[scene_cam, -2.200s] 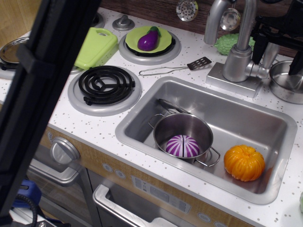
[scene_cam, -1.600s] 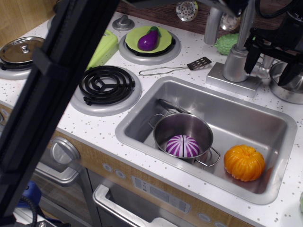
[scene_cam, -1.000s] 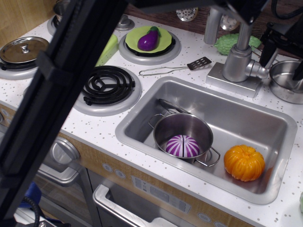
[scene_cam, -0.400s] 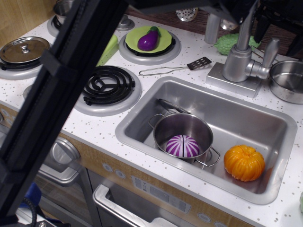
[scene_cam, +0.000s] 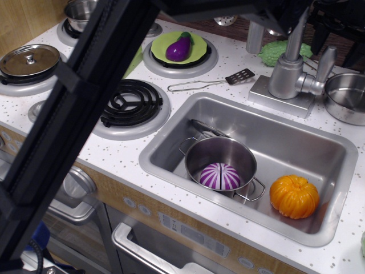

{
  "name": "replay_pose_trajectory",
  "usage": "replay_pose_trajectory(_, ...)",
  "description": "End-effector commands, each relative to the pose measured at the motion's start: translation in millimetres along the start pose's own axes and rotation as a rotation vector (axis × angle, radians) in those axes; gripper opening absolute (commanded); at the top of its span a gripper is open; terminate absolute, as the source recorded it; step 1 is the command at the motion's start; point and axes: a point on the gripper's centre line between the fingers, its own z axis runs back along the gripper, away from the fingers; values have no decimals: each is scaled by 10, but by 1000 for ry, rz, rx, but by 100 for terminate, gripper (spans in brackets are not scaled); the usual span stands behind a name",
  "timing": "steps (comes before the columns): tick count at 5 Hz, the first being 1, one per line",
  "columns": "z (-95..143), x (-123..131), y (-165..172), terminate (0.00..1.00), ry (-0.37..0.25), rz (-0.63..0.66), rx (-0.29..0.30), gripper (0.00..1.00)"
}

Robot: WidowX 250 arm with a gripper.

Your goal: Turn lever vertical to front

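The lever (scene_cam: 325, 61) stands near upright on the right side of the faucet (scene_cam: 287, 73), at the far right of the bench (scene_cam: 131, 153), tilting slightly to the right at its top. The tool (scene_cam: 336, 25) is a dark shape up at the far right corner, above and apart from the lever; it is cut off by the edge, so I cannot tell if it is released or clenched. A broad black arm (scene_cam: 74, 108) crosses the left of the view from top to bottom.

In the sink (scene_cam: 302, 154) sit a pot (scene_cam: 222, 162) holding a purple-and-white striped ball (scene_cam: 220, 176) and, to its right, an orange pumpkin (scene_cam: 294, 196). Right of the lever is a steel bowl (scene_cam: 345, 97). A spatula (scene_cam: 214, 81) lies left of the faucet. Farther left, an eggplant (scene_cam: 178, 47) rests on a green plate (scene_cam: 161, 45).
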Motion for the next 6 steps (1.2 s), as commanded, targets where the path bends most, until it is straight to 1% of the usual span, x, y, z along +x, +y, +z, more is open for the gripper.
replay_pose_trajectory(1,188,29,24,0,-32,62,-51,0)
replay_pose_trajectory(2,228,-88,-63,0,-7,92,-58,0)
replay_pose_trajectory(3,254,-280,-141,0,6,117,-44,0)
replay_pose_trajectory(4,226,-389,-179,0,20,129,-37,0)
replay_pose_trajectory(5,143,-487,-212,0,34,146,-59,0)
replay_pose_trajectory(6,49,-552,-213,0,79,162,-118,0)
